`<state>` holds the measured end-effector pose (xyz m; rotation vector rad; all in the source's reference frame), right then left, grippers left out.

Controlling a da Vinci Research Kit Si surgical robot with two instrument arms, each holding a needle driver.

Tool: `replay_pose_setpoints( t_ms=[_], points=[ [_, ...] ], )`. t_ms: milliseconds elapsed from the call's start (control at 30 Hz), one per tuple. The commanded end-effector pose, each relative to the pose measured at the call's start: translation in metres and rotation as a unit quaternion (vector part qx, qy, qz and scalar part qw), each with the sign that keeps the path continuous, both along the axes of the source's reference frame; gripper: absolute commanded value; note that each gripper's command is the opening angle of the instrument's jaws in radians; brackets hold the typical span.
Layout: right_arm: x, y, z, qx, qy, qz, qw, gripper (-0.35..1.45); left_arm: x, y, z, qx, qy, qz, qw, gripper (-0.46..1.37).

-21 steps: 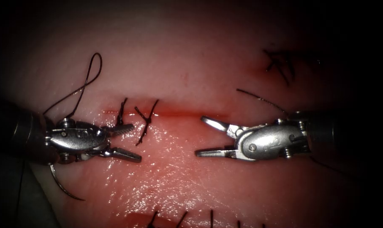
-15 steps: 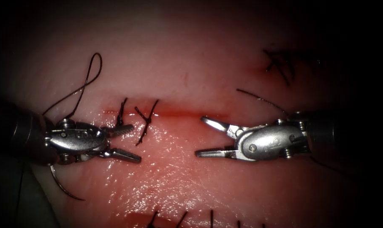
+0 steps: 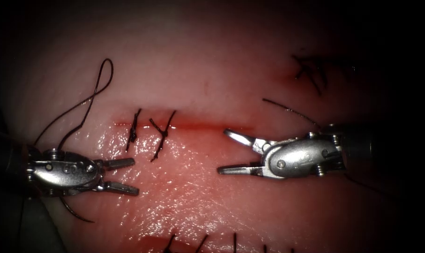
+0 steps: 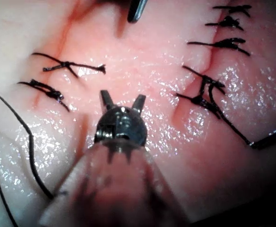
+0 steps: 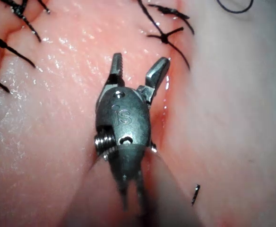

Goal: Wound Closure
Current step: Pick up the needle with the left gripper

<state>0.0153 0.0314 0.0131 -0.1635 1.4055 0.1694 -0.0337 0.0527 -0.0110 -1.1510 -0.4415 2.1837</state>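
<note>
Endoscope view: the tissue [image 3: 212,70] lies across the frame with the cut [image 3: 198,125] running left to right through its middle, red fluid [image 3: 207,126] pooled along it. Two knotted stitches [image 3: 161,133] cross the cut's left part. The left tool [image 3: 128,175] sits low near the tissue's left edge, below the cut and clear of the stitches; it has pulled back leftward and downward from where it was half a second ago, when its upper jaw touched the leftmost stitch. Its jaws stand parted and hold nothing. The needle [image 3: 74,213] curves out from under the left tool's wrist toward the tissue's lower left edge, not gripped, its point free of the tissue as far as can be seen. Thread [image 3: 97,84] loops up from beside that wrist over the upper left tissue. The right tool [image 3: 224,152] has not moved; its jaws are spread wide just below the cut's right part, empty. A loose thread end [image 3: 289,110] lies above its wrist.

Left wrist view: the left tool [image 4: 123,100] hovers over the tissue [image 4: 142,61], jaws apart, empty. The two stitches [image 4: 69,66] lie beyond it and thread [image 4: 29,142] trails beside the shaft. The other tool's tip [image 4: 137,10] shows farther on.

Right wrist view: the right tool [image 5: 138,68] has both jaws splayed, grasping nothing, with the cut [image 5: 164,111] beside them and a stitch [image 5: 164,35] just beyond
</note>
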Motion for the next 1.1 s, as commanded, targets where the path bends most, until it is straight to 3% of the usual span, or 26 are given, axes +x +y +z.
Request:
replay_pose_setpoints(
  t_ms=[33,200,233,300,500,667,733,767,800,867,1100],
  points=[
    [0.0000,0.0000,0.0000,0.000,0.000,-0.002,1.000,1.28,0.0003,-0.0003,-0.0003,-0.010,0.007,0.017,0.9998,0.54],
    [0.0000,0.0000,0.0000,0.000,0.000,-0.002,1.000,1.29,0.0010,-0.0016,-0.0011,-0.032,0.030,0.070,0.9966,0.73],
    [-0.0001,0.0000,0.0001,0.000,0.000,-0.002,1.000,1.29,0.0012,-0.0023,-0.0015,-0.045,0.040,0.098,0.9933,0.85],
    [-0.0001,0.0000,0.0001,0.000,0.000,-0.003,1.000,1.29,0.0016,-0.0030,-0.0018,-0.057,0.047,0.124,0.9896,0.89],
    [-0.0003,0.0000,0.0001,-0.003,0.000,-0.003,1.000,1.29,0.0032,-0.0047,-0.0026,-0.083,0.075,0.179,0.9775,1.10],
    [-0.0003,0.0000,0.0002,-0.003,-0.001,-0.003,1.000,1.29,0.0046,-0.0050,-0.0028,-0.127,0.115,0.205,0.9637,1.07],
    [-0.0002,0.0000,0.0003,-0.003,-0.001,-0.003,1.000,1.29,0.0054,-0.0050,-0.0026,-0.162,0.158,0.215,0.9501,1.00],
    [-0.0002,0.0000,0.0003,-0.003,-0.001,-0.003,1.000,1.29,0.0054,-0.0050,-0.0026,-0.165,0.161,0.215,0.9490,1.00],
    [-0.0002,0.0000,0.0003,-0.003,-0.001,-0.003,1.000,1.29,0.0060,-0.0050,-0.0024,-0.177,0.179,0.228,0.9406,0.99],
    [-0.0002,0.0000,0.0003,-0.003,-0.001,-0.003,1.000,1.29,0.0065,-0.0051,-0.0021,-0.190,0.196,0.239,0.9317,0.97],
    [-0.0002,-0.0001,0.0003,-0.004,-0.001,-0.003,1.000,1.29,0.0079,-0.0062,-0.0001,-0.214,0.229,0.260,0.9133,0.97]
  ],
)
